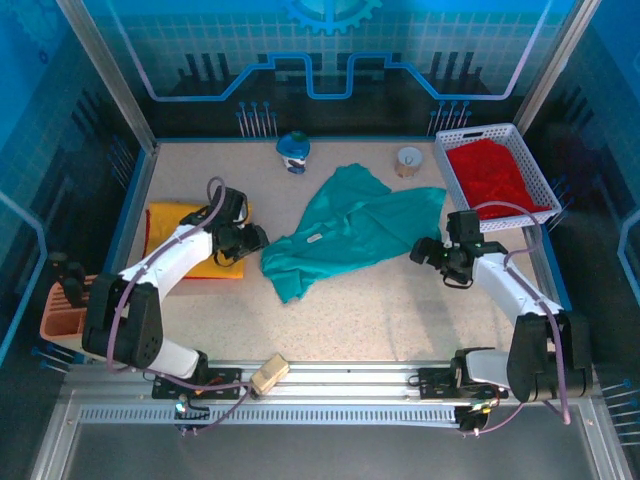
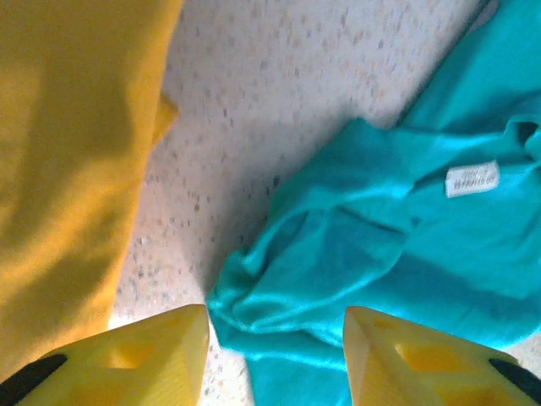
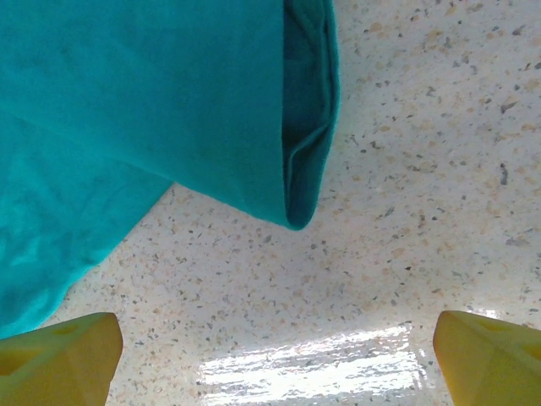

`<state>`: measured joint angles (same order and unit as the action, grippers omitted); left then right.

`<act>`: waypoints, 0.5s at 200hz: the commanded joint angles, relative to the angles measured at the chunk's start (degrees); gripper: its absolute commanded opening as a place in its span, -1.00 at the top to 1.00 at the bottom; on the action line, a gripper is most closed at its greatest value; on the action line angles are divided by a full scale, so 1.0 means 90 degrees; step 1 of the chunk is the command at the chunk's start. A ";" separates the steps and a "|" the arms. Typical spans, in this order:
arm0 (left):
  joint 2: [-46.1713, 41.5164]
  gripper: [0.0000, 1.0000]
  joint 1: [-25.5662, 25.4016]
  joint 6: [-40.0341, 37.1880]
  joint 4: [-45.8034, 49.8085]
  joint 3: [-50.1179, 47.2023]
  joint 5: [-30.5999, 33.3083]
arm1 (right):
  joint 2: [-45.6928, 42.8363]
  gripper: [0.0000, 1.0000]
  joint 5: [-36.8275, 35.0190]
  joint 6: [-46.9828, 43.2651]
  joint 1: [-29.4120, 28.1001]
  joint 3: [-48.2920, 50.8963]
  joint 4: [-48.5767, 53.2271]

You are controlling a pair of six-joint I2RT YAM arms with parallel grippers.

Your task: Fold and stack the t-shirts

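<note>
Both arms are extended forward and bent inward at the elbows. The left gripper is held with fingers parted; the right gripper is spread wider.

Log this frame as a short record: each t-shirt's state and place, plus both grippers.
teal-green cloth t-shirt: crumpled, unfolded, mid-table
yellow cloth t-shirt: folded flat, table's left side
red cloth t-shirt: inside white plastic mesh basket, far right
left gripper: open, empty, at teal shirt's edge
right gripper: open, empty, beside teal shirt's sleeve
</note>
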<state>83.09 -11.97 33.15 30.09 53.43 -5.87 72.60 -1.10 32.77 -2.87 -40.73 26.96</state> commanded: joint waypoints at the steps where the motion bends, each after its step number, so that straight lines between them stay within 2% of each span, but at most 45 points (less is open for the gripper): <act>1: -0.0470 0.02 -0.0055 0.0016 0.0033 -0.0245 -0.0453 | 0.0233 -0.90 -0.0198 -0.0175 0.0134 -0.0136 -0.0078; 36: -0.1183 -0.05 -0.0759 0.0335 0.0209 -0.0847 -0.0345 | 0.0860 -0.75 -0.0131 -0.0470 0.0060 -0.0437 -0.0564; 67: -0.1672 -0.16 -0.1607 0.1038 -0.0078 -0.1659 -0.0199 | 0.1504 -0.68 -0.0164 -0.0544 -0.0012 -0.0753 -0.0747; 100: -0.1614 -0.16 -0.2247 0.1584 -0.0603 -0.2165 -0.0075 | 0.2063 -0.37 -0.0014 -0.0670 -0.0046 -0.1017 -0.0893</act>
<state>68.34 -29.26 42.04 28.27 36.05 -7.35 88.03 -1.80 28.16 -2.61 -47.27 20.38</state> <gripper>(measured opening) 0.581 0.730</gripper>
